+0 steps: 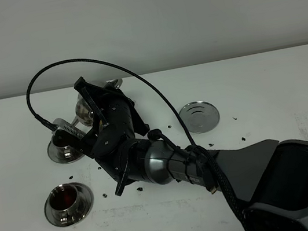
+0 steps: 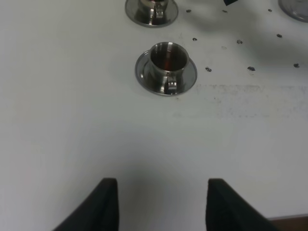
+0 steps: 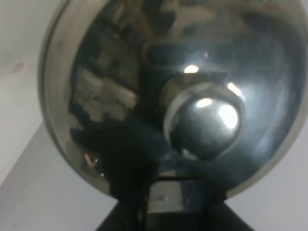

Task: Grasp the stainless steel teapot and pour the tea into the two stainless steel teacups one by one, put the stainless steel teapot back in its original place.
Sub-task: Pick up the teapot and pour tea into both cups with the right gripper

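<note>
- Presently the right gripper (image 1: 93, 96) is clamped on the teapot (image 1: 86, 110), with the arm reaching across the middle to the left half of the table (image 1: 266, 86).
- Teapot is up off the table and tipped. Its lid (image 1: 115, 83) faces the right wrist camera and its spout end (image 1: 67, 127) dips toward the far cup (image 1: 64, 148).
- Right wrist view: the lid and its knob (image 3: 204, 120) fill the picture just ahead of the gripper. The fingers themselves are hidden, so the exact grip point cannot be told.
- Far cup sits on its saucer directly below the spout. Its contents are hidden by the spout and gripper.
- Near cup (image 1: 67, 201) stands on its saucer toward the front edge, apart from the far cup. Dark red tea shows inside in both the high view and the left wrist view.
- Coaster (image 1: 199, 116) lies bare to the right of the arm, well apart from both cups.
- Left gripper (image 2: 162, 185) hangs with its fingers (image 2: 109, 202) spread apart and nothing between them, above bare table in front of the near cup.
- Dark specks (image 1: 103, 192) are scattered between the cups and the coaster.
- Cable (image 1: 76, 66) arcs high over the teapot.
- Open table lies right of the coaster and along the back wall. The forearm crosses the front right part.
</note>
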Robot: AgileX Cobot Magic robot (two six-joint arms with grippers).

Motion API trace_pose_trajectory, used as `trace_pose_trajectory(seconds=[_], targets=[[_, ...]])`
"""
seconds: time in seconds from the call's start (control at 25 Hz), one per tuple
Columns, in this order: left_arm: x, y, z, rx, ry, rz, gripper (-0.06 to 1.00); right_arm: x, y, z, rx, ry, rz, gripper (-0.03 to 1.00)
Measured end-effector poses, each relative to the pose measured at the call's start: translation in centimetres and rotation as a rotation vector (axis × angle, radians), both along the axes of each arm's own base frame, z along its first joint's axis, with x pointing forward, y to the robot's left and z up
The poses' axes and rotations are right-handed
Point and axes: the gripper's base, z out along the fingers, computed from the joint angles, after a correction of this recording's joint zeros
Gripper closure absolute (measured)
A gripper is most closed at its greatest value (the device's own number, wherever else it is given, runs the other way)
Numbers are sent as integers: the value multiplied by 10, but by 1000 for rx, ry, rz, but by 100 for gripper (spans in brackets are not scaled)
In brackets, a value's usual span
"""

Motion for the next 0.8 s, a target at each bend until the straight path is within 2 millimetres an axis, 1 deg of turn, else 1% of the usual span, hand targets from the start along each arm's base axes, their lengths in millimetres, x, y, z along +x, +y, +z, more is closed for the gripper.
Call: trace_pose_trajectory(seconds=[0.8], targets=[[0,0,0,0,0,0,54,0,0,0,-11,-2,1,77]])
